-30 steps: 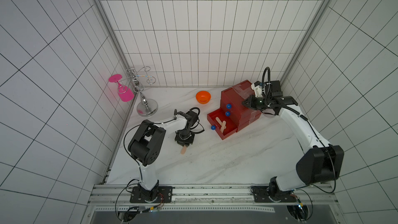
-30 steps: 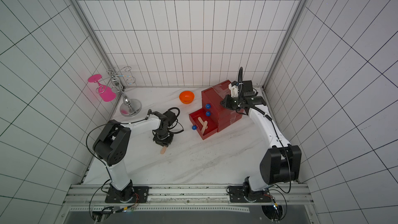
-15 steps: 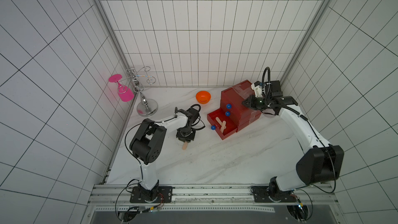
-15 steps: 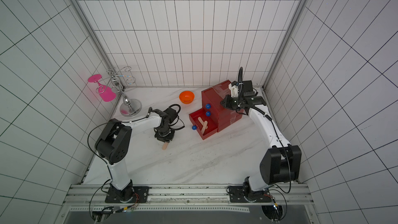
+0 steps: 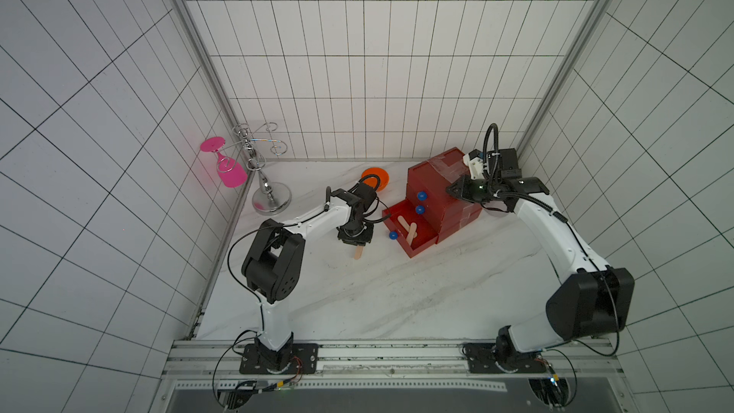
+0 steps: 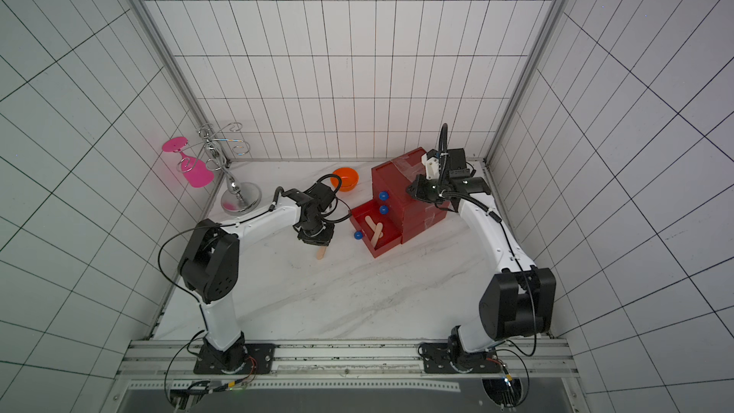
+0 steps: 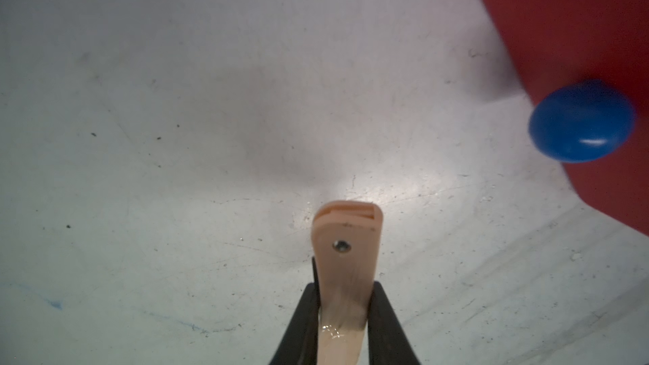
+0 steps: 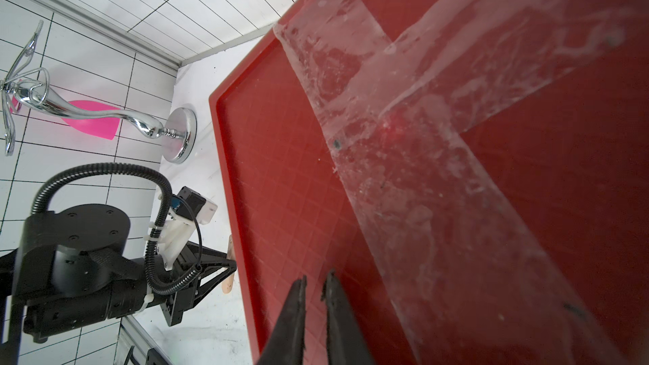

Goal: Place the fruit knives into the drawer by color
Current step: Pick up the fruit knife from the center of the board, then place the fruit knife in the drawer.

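Note:
My left gripper (image 7: 346, 298) is shut on a peach-pink fruit knife (image 7: 346, 240), which sticks out past the fingertips just above the marble. In both top views this knife (image 5: 359, 253) hangs under the left gripper (image 5: 356, 239), a little left of the drawer (image 5: 437, 184). The bottom drawer (image 6: 391, 241) of that red chest is pulled out and holds two peach-pink knives (image 6: 375, 230). Its blue knob (image 7: 581, 121) is close by. My right gripper (image 8: 314, 277) sits over the taped top of the chest (image 8: 288, 177), nearly shut with nothing between its fingers.
An orange bowl (image 5: 375, 176) stands behind the left gripper. A chrome glass stand (image 5: 270, 196) with a pink glass (image 5: 230, 172) occupies the back left corner. Tiled walls close in the table on three sides.
My left gripper has carried the peach-pink knife to the right and towards the back, closer to the open bottom drawer. The right arm has not moved.

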Robot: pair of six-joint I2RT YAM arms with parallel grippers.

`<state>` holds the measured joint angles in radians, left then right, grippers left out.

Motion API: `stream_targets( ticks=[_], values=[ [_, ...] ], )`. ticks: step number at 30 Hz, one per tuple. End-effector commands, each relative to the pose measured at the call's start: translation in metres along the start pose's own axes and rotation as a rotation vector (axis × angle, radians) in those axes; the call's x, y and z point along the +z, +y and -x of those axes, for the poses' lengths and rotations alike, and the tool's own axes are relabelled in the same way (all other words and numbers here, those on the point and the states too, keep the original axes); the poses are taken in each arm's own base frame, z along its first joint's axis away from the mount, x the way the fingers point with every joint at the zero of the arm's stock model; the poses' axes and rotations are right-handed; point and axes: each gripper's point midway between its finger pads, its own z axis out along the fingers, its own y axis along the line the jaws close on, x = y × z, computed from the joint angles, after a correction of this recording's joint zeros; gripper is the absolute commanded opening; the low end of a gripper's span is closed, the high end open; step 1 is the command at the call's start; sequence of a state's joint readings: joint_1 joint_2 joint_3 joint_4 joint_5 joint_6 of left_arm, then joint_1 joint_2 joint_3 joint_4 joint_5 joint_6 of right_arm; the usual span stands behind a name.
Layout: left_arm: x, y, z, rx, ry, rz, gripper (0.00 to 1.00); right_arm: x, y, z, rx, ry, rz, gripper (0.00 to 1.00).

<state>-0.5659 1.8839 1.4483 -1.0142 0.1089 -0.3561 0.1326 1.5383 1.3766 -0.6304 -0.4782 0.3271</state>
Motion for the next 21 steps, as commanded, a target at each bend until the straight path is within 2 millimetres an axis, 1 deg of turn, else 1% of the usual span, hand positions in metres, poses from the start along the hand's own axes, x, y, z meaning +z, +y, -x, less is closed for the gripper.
stream_targets(
  ticks=[1, 10, 14, 21],
  values=[
    [-0.007, -0.021, 0.014, -0.003, -0.023, -0.065, 0.23, 0.032, -0.085, -0.153, 0.213, 0.572, -0.318, 0.16],
    [-0.031, -0.057, 0.045, -0.009, -0.108, -0.177, 0.23, 0.033, -0.086, -0.156, 0.212, 0.576, -0.319, 0.16],
    [-0.037, -0.07, 0.056, -0.013, -0.13, -0.233, 0.23, 0.033, -0.086, -0.157, 0.213, 0.579, -0.317, 0.16],
    [-0.045, -0.087, 0.07, -0.034, -0.163, -0.289, 0.23, 0.034, -0.085, -0.156, 0.212, 0.576, -0.312, 0.16]
  ],
)
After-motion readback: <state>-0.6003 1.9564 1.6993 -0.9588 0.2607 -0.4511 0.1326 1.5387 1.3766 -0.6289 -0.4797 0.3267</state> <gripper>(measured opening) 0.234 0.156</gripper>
